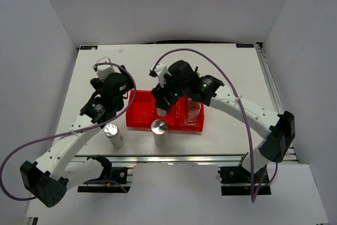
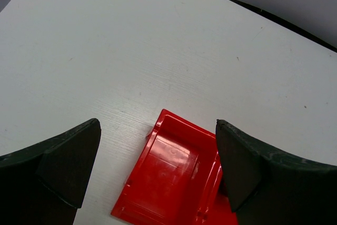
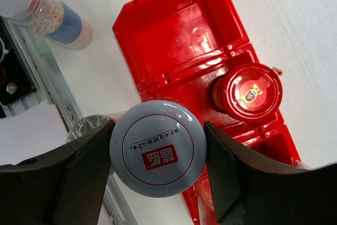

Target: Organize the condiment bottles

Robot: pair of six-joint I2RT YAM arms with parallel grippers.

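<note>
The silver-lidded jar (image 3: 157, 148) sits between the fingers of the right gripper (image 3: 158, 135), which press against both sides of its lid in a firm hold. It hangs over the near edge of the tray (image 3: 174, 40), though the wrist view does not show whether its base rests on anything. Its lid is round and pale grey, with a thin red ring, a line of small print and a red square seal bearing white characters. The tray is red plastic with three compartments. The left one is bare, the next holds the red-lidded jar (image 3: 247, 92), whose lid carries a gold and dark emblem, and the right end holds a glass bottle (image 1: 193, 110) standing upright. In front of the tray, on the table (image 2: 131, 51), stand two shakers. The left shaker (image 3: 47, 11) has a silver cap, a clear body full of white grains and a blue label. The other shaker (image 1: 159, 130) stands just beside the tray's near wall and is mostly hidden in the wrist view. The left gripper (image 2: 158, 125) hangs with its jaws spread wide and nothing between them, above the tray's left end.
</note>
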